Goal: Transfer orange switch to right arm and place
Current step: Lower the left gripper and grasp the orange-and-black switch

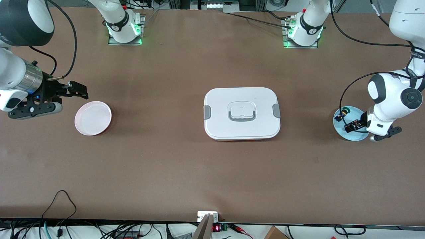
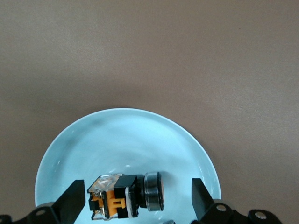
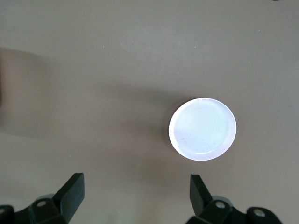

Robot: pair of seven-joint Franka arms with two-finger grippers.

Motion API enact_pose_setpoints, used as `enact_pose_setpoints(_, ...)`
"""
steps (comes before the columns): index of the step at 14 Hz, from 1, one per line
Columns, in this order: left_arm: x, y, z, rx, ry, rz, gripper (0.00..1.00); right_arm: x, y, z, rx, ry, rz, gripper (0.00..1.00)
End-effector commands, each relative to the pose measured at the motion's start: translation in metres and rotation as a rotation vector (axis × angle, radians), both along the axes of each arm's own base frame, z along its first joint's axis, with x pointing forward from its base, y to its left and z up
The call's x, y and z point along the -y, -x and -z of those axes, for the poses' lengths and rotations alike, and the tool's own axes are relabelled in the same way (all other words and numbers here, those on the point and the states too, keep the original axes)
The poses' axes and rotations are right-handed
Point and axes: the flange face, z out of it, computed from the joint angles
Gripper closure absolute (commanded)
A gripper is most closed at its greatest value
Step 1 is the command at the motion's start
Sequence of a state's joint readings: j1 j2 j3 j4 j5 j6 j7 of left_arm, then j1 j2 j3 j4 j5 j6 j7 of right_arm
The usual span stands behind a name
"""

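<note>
Hovering our spread left gripper [image 2: 135, 198] astride the orange switch [image 2: 126, 195] in the blue dish [image 2: 70, 140], we judged closing came next, while our right gripper [image 3: 135, 196] waited open beside the pink dish [image 3: 202, 129].

High front camera faces both arm bases; wrist cameras look straight down, sharing its blue dish [image 2: 126, 135] and pink dish [image 3: 202, 129].

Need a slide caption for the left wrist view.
Open left gripper straddles the orange switch lying on its side in the pale blue round dish.
</note>
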State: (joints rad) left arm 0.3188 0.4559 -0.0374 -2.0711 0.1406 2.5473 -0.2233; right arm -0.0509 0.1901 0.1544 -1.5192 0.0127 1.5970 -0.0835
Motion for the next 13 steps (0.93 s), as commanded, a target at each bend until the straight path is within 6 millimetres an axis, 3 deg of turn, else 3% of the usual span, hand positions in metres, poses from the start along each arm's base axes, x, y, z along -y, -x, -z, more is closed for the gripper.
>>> enact_pose_setpoints(1, -0.002, 0.009, 0.0, -0.017, -0.011, 0.019, 0.0, -0.001, 0.0, -0.006, 0.007, -0.008, -0.002, 0.0)
enact_pose_setpoints(9, -0.009, 0.014, 0.024, -0.043, 0.001, 0.0, 0.0, -0.005, 0.0, -0.003, 0.0, -0.01, -0.016, 0.0)
enact_pose_setpoints(11, -0.009, 0.014, 0.032, -0.024, 0.001, 0.002, 0.0, -0.021, 0.004, 0.011, -0.058, 0.008, -0.054, 0.0)
enact_pose_setpoints(13, -0.01, 0.014, 0.033, -0.025, 0.001, 0.003, 0.11, -0.027, 0.009, 0.004, -0.062, -0.009, -0.096, 0.0)
